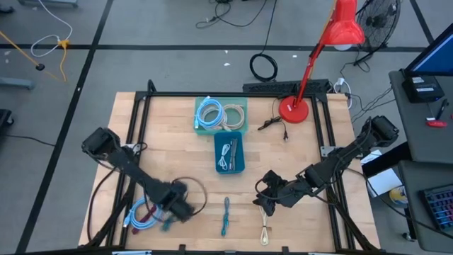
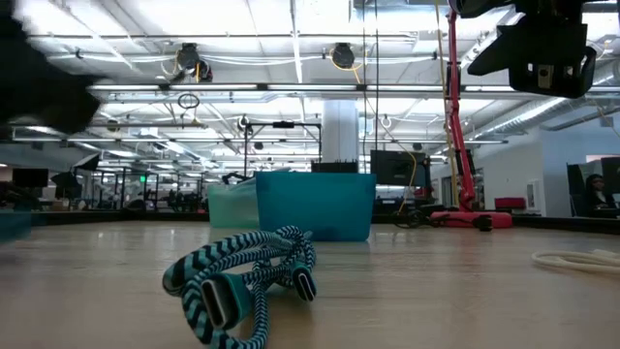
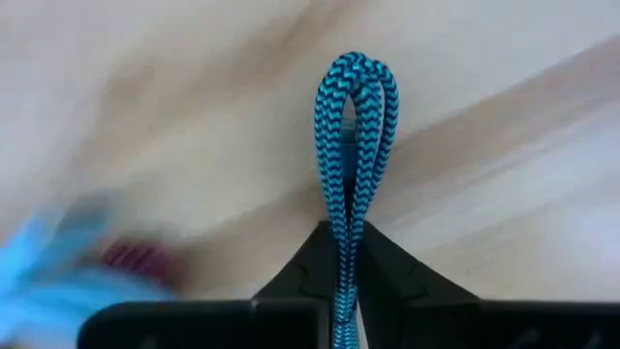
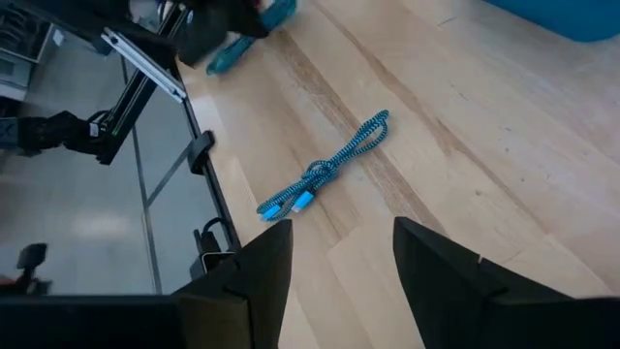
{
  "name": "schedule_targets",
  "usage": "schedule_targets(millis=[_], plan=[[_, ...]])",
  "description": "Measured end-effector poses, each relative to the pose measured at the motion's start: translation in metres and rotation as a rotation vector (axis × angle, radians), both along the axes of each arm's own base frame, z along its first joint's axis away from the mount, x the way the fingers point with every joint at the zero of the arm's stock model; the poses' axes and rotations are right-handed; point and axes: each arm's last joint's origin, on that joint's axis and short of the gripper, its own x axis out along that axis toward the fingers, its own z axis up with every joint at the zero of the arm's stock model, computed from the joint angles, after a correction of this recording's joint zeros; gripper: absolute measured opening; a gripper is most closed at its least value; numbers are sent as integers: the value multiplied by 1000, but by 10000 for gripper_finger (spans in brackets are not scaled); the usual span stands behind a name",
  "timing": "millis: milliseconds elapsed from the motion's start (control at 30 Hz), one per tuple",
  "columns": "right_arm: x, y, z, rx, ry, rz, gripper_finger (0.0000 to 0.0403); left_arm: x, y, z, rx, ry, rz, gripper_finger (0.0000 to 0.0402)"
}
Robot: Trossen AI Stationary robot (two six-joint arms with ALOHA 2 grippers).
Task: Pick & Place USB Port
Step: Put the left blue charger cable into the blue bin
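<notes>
My left gripper [image 1: 175,210] is near the table's near-left corner, shut on a teal braided USB cable [image 3: 354,145] whose folded loop sticks out past the fingertips. It also shows in the right wrist view as the left gripper [image 4: 208,29] with the teal cable [image 4: 247,44]. A second teal braided cable [image 1: 225,216] lies folded flat on the wood near the near edge, in front of the low camera [image 2: 242,281]. My right gripper [image 1: 264,201] hovers open above the table, right of that cable [image 4: 325,174], touching nothing. My left gripper pinches the teal braided cable between its two fingers, on a doubled bundle of strands just behind the folded loop [image 3: 349,208]. The fingers lie along the strands, and the loop end juts straight out beyond the tips. More of the cable runs down in front of the fingers.
A blue bin [image 1: 230,153] holding a cable sits at mid-table, and a pale tray [image 1: 241,106] with coiled cables is behind it. A pile of blue and red cables [image 1: 141,216] lies left of my left gripper. A cream cable [image 1: 264,234] and a red lamp base [image 1: 292,108] are to the right.
</notes>
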Motion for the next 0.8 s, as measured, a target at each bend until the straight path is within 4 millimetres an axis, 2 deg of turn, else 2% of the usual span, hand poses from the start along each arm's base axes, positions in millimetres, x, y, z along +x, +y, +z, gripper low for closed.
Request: schedule_targets(millis=[200,300,367,500,600,667,800], plan=[[0,0,0,6,0,-4,171,43,46,88,108,-490,71,12],[0,0,0,7,-1,-4,171,65,84,121,176,-615,113,12],[0,0,0,7,-2,-5,171,79,111,135,222,-669,135,12],[0,0,0,-5,-11,-22,171,104,159,134,216,-674,153,12],[1,-1,1,-8,-15,-29,171,120,183,122,162,-653,156,12],[1,-1,1,-18,-22,-44,171,129,191,110,143,-625,154,12],[1,-1,1,-20,-26,-46,171,141,191,81,84,-550,132,12]])
